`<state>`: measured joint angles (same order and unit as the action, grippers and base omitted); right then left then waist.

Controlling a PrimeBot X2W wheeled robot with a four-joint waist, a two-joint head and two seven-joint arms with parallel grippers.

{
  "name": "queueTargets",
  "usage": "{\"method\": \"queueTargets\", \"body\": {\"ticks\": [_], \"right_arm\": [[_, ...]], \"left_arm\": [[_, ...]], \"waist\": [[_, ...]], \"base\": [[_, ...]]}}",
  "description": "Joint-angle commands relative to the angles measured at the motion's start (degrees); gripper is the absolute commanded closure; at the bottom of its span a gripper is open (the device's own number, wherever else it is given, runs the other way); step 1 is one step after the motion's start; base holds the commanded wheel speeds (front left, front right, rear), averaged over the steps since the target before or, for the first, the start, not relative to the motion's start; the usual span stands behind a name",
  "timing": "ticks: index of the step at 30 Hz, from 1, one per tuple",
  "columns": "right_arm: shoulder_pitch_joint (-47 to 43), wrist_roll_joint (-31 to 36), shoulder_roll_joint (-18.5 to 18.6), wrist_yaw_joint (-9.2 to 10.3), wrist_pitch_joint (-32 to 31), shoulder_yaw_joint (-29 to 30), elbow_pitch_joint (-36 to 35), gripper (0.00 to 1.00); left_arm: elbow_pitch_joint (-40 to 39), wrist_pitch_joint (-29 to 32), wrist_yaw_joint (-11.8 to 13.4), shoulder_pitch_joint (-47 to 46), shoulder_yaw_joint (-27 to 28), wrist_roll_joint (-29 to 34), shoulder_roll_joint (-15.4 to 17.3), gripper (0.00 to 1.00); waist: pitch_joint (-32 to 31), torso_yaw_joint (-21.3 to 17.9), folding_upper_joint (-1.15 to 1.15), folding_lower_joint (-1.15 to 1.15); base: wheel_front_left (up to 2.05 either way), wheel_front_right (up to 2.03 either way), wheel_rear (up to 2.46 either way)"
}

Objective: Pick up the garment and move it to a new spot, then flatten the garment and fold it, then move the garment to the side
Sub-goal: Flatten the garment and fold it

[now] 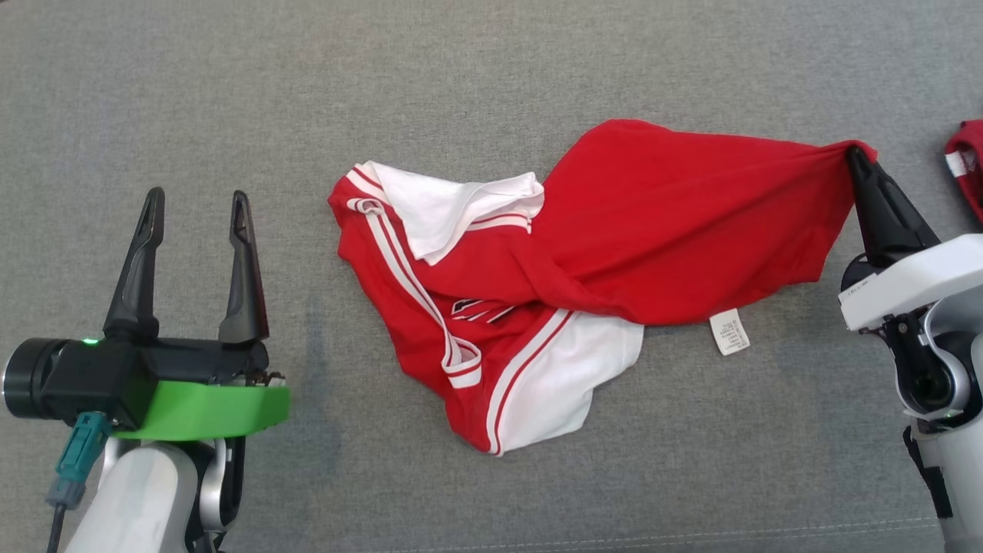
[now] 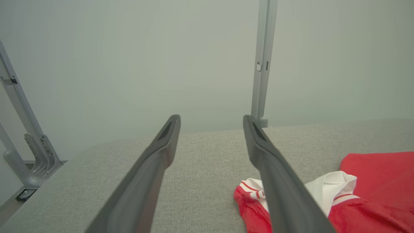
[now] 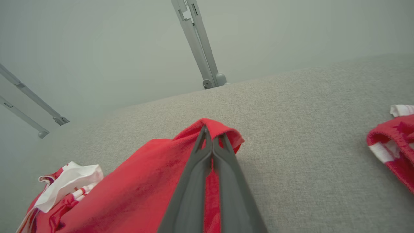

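The garment (image 1: 653, 230) is a red jersey with white sleeves and white stripes, lying crumpled on the grey cloth surface (image 1: 491, 69). My right gripper (image 1: 856, 156) is shut on the garment's right corner, and the red cloth stretches taut towards it. In the right wrist view the two fingers meet at the gripper (image 3: 212, 136), with the red garment (image 3: 145, 181) folded over their tips. My left gripper (image 1: 197, 206) stands open to the left of the garment, apart from it, with nothing between its fingers. The left wrist view shows that gripper (image 2: 212, 121) open and the garment (image 2: 372, 187) at lower right.
A second red and white piece of cloth (image 1: 969, 165) lies at the far right edge, also seen as the cloth (image 3: 394, 145) in the right wrist view. A white label (image 1: 729, 332) hangs from the garment's lower edge. Grey metal posts (image 2: 263, 64) stand beyond the far edge.
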<state>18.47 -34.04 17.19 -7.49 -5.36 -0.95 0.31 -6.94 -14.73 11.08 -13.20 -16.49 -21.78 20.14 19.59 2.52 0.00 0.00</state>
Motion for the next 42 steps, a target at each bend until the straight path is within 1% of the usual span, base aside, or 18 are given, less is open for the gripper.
{"method": "queueTargets", "body": {"ticks": [1, 2, 7, 9, 13, 16, 17, 18, 19, 20, 23, 26, 30, 31, 34, 35, 38, 42], "right_arm": [[1.9, -0.78, 0.19, 0.01, 0.83, 0.33, 2.71, 1.0], [4.16, -1.01, 0.95, -0.01, 1.81, -0.06, 6.99, 1.0], [9.61, -3.2, 2.19, 0.0, 5.01, -1.98, 17.37, 1.0], [11.62, -3.67, 3.31, 0.0, 6.49, -3.2, 20.98, 1.0], [14.75, -5.19, 4.57, 0.0, 9.03, -6.4, 26.75, 1.0], [16.56, -6.34, 5.3, 0.0, 11.14, -8.67, 29.78, 1.0], [16.95, -6.57, 5.4, 0.0, 11.91, -9.44, 30.44, 0.97], [17.15, -6.91, 5.5, 0.0, 12.84, -10.2, 30.91, 0.63], [17.14, -7.13, 5.65, 0.0, 13.65, -10.91, 31.44, 0.2], [16.99, -7.15, 5.88, 0.0, 14.59, -11.45, 31.83, 0.0], [15.58, -6.96, 6.31, 0.0, 17.26, -12.88, 32.14, 0.0], [13.81, -5.2, 6.8, 0.0, 19.29, -13.18, 31.41, 0.0], [10.57, -1.29, 6.56, 0.0, 20.45, -10.99, 29.01, 0.0], [9.61, 0.53, 6.58, 0.0, 20.57, -10.16, 28.14, 0.0], [7.02, 5.44, 5.12, -0.01, 20.59, -5.81, 23.14, 0.0], [7.02, 5.44, 5.12, -0.01, 20.59, -5.81, 23.14, 0.0], [3.85, 10.14, 3.0, 0.0, 20.59, -2.4, 17.73, 0.0], [0.06, 14.38, 0.45, 0.0, 20.59, -1.22, 11.85, 0.0]], "left_arm": [[0.29, -0.22, -0.4, -1.26, -0.13, 0.36, -0.39, 0.0], [0.55, -0.27, -0.68, -2.16, -0.55, 0.42, -0.64, 0.0], [1.3, -0.37, -1.45, -3.95, -1.31, 0.58, -1.75, 0.0], [1.64, -0.43, -1.83, -4.53, -1.51, 0.68, -2.13, 0.0], [2.41, -0.51, -2.37, -5.11, -1.63, 0.92, -2.65, 0.0], [2.86, -0.53, -2.63, -5.44, -1.66, 1.2, -3.03, 0.0], [3.02, -0.47, -2.75, -5.5, -1.56, 1.26, -3.06, 0.0], [3.16, -0.44, -2.79, -5.48, -1.42, 1.36, -3.09, 0.0], [3.33, -0.44, -2.8, -5.38, -1.26, 1.43, -3.11, 0.0], [3.45, -0.45, -2.77, -5.17, -1.15, 1.43, -3.12, 0.0], [3.84, -0.45, -2.6, -4.31, -0.71, 1.53, -3.08, 0.0], [4.09, -0.46, -2.35, -3.39, -0.08, 1.55, -2.77, 0.0], [4.26, -0.46, -1.97, -2.25, 0.87, 1.37, -2.17, 0.0], [4.18, -0.46, -1.85, -1.86, 1.04, 1.35, -2.01, 0.0], [3.98, -0.46, -1.41, -0.81, 1.62, 1.12, -1.5, 0.0], [3.98, -0.46, -1.41, -0.81, 1.62, 1.12, -1.5, 0.0], [3.88, -0.11, -1.1, 0.27, 1.86, 0.97, -1.02, 0.0], [4.08, 0.38, -0.86, 1.54, 1.97, 0.68, -0.47, 0.0]], "waist": [[1.48, 1.24, 0.0, 0.0], [2.51, 2.03, 0.0, 0.0], [4.77, 3.78, 0.0, 0.0], [5.44, 4.26, 0.0, 0.0], [6.11, 4.73, 0.0, 0.0], [6.2, 4.83, 0.0, 0.0], [6.1, 4.75, 0.0, 0.0], [5.91, 4.6, 0.0, 0.0], [5.63, 4.39, 0.0, 0.0], [5.31, 4.14, 0.0, 0.0], [4.09, 3.27, 0.0, 0.0], [2.82, 2.14, 0.0, 0.0], [1.13, 0.45, 0.0, 0.0], [0.7, 0.0, 0.0, 0.0], [-0.36, -1.27, 0.0, 0.0], [-0.36, -1.27, 0.0, 0.0], [-1.4, -2.31, 0.0, 0.0], [-2.88, -3.24, 0.0, 0.0]], "base": [[0.0, 0.0, 0.0], [0.0, 0.0, 0.0], [0.0, 0.0, 0.0], [0.0, 0.0, 0.0], [0.0, 0.0, 0.0], [0.0, 0.0, 0.0], [0.0, 0.0, 0.0], [0.0, 0.0, 0.0], [0.0, 0.0, 0.0], [0.0, 0.0, 0.0], [0.0, 0.0, 0.0], [0.0, 0.0, 0.0], [0.0, 0.0, 0.0], [0.0, 0.0, 0.0], [0.0, 0.0, 0.0], [0.0, 0.0, 0.0], [0.0, 0.0, 0.0], [0.0, 0.0, 0.0]]}}
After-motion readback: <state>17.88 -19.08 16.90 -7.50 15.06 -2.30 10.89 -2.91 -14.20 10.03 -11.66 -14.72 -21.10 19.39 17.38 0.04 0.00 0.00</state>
